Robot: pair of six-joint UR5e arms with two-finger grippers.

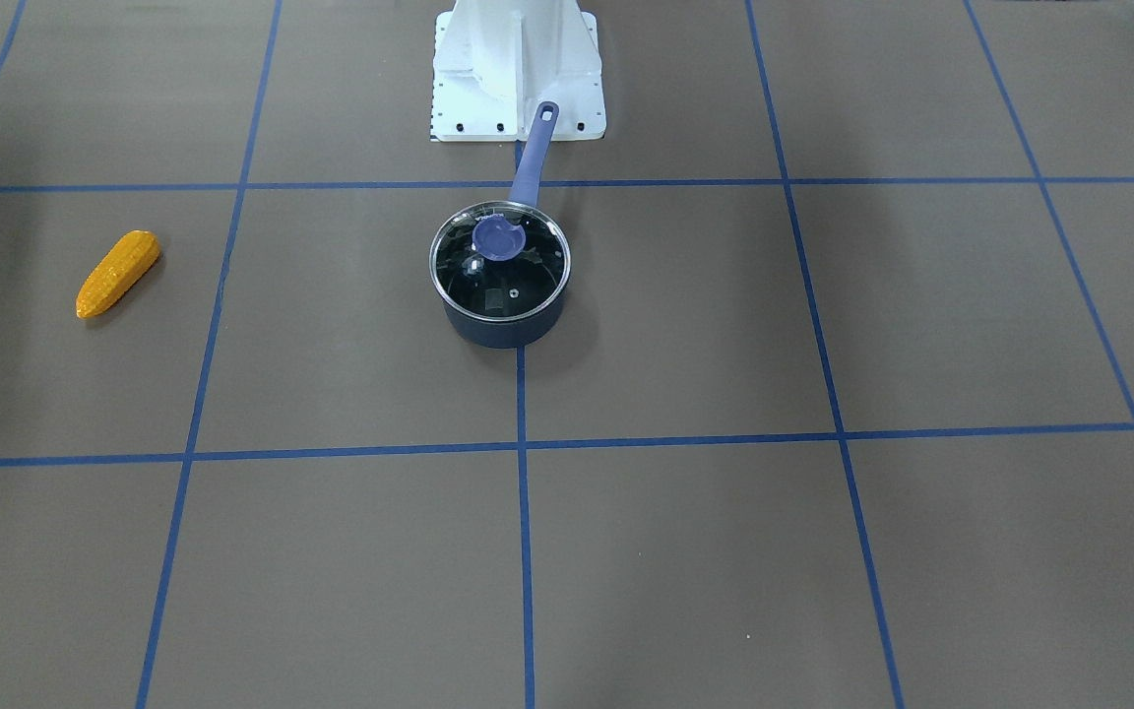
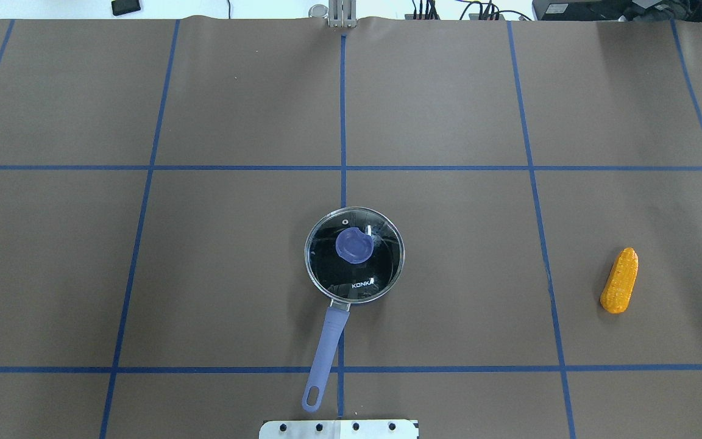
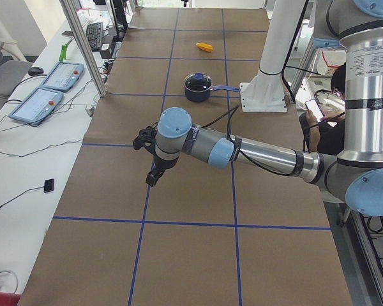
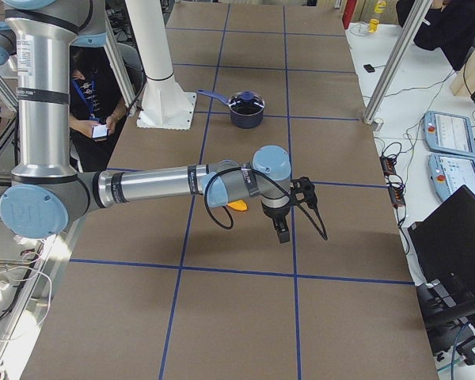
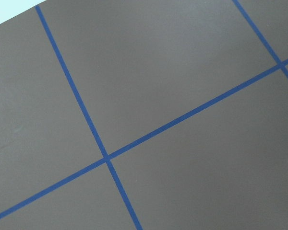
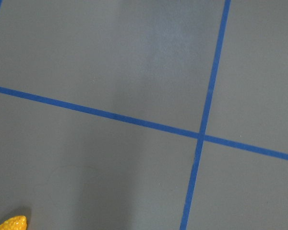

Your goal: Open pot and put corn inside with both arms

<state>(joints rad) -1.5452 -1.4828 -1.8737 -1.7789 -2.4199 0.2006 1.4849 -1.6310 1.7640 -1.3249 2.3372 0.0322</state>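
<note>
The pot (image 1: 503, 330) is seen lidded at frame centre, the corn (image 1: 118, 273) at mid-left — whether the left gripper (image 3: 152, 177) or right gripper (image 4: 281, 229) is clenched cannot be told.

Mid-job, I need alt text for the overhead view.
A pot with its glass lid on sits mid-table, handle pointing toward the robot's base. The corn lies apart, far to its right. No arm shows.

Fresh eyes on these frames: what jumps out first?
The dark pot sits mid-table, its glass lid on and its long blue handle pointing at the robot's base. The orange corn lies alone, far off to the robot's right.
</note>
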